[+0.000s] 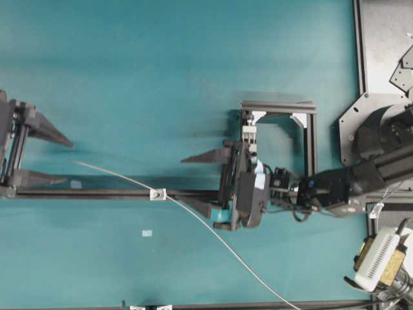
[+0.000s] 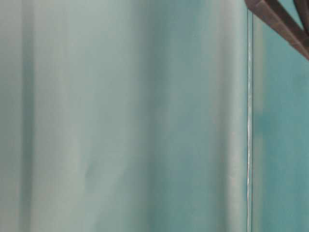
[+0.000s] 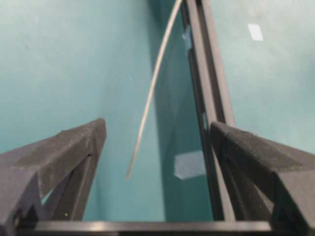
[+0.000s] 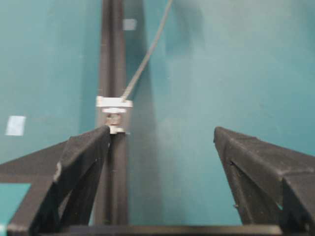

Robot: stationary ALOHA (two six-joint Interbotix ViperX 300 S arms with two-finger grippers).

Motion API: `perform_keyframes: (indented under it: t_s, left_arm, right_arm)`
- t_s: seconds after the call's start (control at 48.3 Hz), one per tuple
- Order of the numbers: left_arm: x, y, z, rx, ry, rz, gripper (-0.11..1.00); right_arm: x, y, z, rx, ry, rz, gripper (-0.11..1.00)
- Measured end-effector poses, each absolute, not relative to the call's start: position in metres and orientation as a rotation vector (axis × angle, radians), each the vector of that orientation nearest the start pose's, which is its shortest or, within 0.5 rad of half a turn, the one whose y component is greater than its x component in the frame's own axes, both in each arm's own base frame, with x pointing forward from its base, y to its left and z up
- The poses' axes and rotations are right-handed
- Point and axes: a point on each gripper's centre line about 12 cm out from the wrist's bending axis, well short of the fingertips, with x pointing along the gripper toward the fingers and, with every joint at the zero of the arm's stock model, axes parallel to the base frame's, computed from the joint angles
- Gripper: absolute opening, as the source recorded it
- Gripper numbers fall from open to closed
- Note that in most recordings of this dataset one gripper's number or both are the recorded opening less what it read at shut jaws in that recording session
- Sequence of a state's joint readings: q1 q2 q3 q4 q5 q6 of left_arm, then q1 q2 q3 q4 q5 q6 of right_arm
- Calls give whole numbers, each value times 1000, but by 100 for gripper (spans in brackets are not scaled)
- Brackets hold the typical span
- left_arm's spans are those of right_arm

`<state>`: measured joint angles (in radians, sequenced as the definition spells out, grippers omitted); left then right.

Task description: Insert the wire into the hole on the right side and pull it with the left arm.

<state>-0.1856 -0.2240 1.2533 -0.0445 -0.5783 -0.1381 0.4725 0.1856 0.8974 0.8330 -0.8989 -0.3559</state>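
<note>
Wire [image 1: 213, 234] across teal tabletop [image 1: 129, 64]

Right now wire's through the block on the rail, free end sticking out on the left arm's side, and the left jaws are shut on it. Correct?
Not quite. The left gripper is open: the left wrist view shows the wire ending free between its spread jaws, untouched. The rest holds: in the overhead view the wire passes through the block on the rail.

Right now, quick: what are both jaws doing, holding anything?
Left gripper: open, holding nothing; the wire tip lies between its fingers.
Right gripper: open, holding nothing, beside the block with the hole.
</note>
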Motion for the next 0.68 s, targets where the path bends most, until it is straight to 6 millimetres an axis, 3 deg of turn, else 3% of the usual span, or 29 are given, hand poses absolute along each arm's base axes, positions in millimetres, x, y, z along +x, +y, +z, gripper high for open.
perform_keyframes:
  t_s: [0.352, 0.683]
  left_arm:
    - [243, -24, 134, -112, 413, -54, 84]
    - [242, -20, 136, -113, 404, -41, 84]
  right_arm:
    - [338, 77, 112, 35, 307, -229, 92]
    - [339, 70, 111, 37, 308, -248, 92]
